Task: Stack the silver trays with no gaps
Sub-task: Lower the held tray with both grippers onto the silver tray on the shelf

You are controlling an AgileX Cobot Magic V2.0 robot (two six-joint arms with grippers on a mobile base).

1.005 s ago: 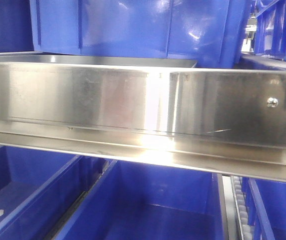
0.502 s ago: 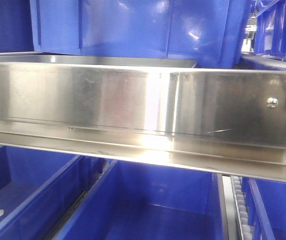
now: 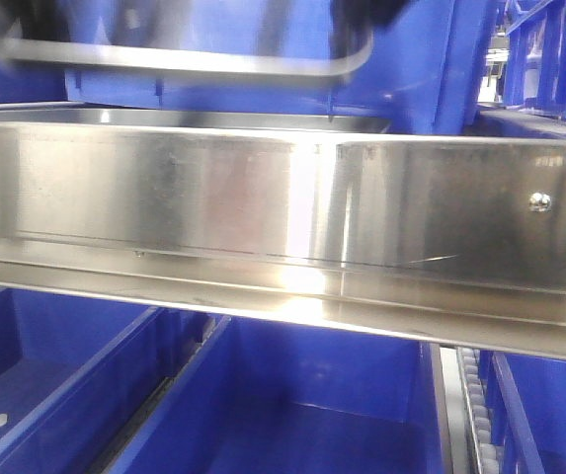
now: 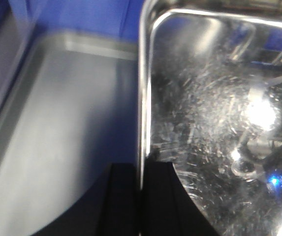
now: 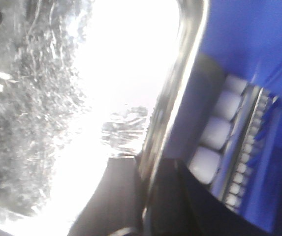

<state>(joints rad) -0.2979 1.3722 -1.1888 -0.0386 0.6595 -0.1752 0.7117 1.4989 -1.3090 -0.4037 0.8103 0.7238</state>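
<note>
As left gripper (image 4: 141,172) and right gripper (image 5: 143,167) clamp the shiny rectangular steel tray (image 4: 219,123) aloft, nesting is pending; matching dull-grey steel tray (image 4: 57,128) lies below.

**Three Cameras, One Shared Tray**

The front-facing camera sits low and close against the steel shelf rail (image 3: 283,207), looking level toward the blue bins (image 3: 411,69); a blurred silver tray (image 3: 194,61) crosses its top edge. The left wrist camera peers down past the left gripper (image 4: 141,172) at that tray's left rim, very near. The right wrist camera looks past the right gripper (image 5: 145,169) at the opposite rim, equally near.
</note>
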